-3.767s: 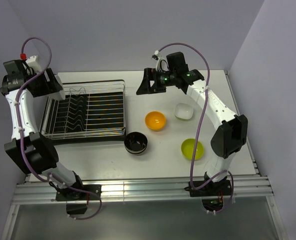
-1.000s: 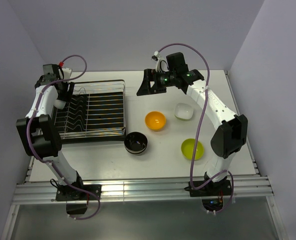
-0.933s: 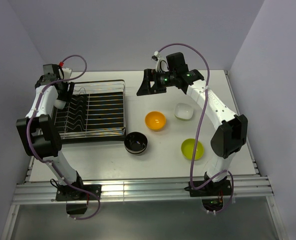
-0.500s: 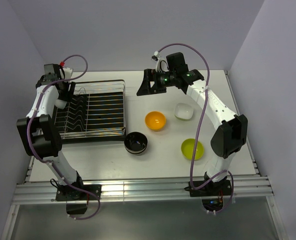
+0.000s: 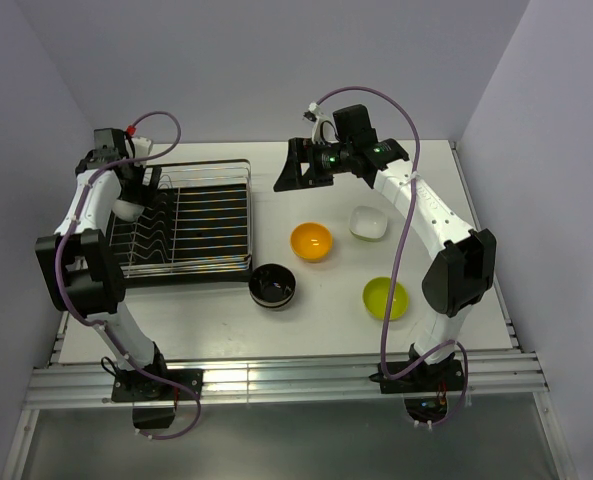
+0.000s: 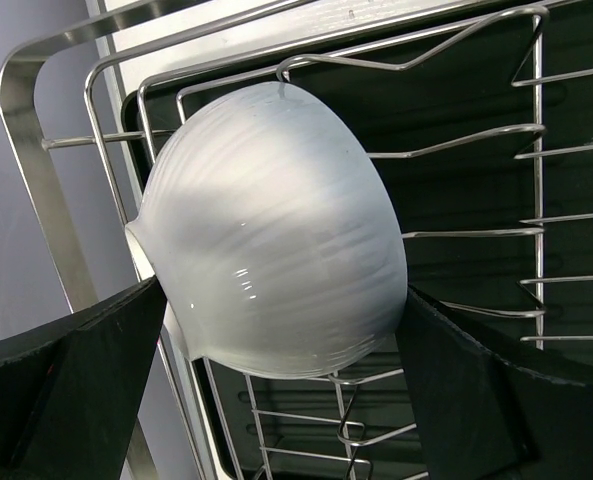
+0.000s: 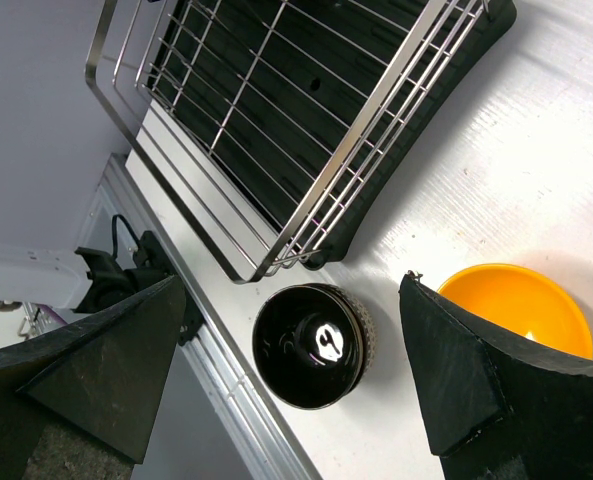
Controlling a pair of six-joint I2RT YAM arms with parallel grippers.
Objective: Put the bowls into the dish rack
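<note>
- Presently the left pincer (image 6: 284, 310) is wide open around a white bowl (image 6: 266, 220), with one finger beside each flank of its rounded outer wall
- Released bowl stands on edge at the left end of the rack (image 5: 206, 165), back turned towards the rack's left rail and mouth towards the tines (image 6: 446, 235); whether it is fully seated in a slot cannot be told
- Right pincer (image 5: 296, 165) hangs over the worktop (image 5: 326, 330) off the rack's far right corner, fingers spread wide with nothing between them
- Awaiting loading on the worktop: black bowl (image 5: 273, 286) near the rack's near right corner, orange bowl (image 5: 311, 241), second white bowl (image 5: 368, 223) and lime bowl (image 5: 386, 298) further right
- Handling, as judged: the bowls look rigid, glossy and fairly light, so they will not give under the fingers but may slide, and a knock on the wire could chip them
- Hold, as judged: a grip across the curved wall tends to squeeze the bowl out; pinching the rim, one finger inside and one outside, looks more secure for the bowls lying mouth-up
</note>
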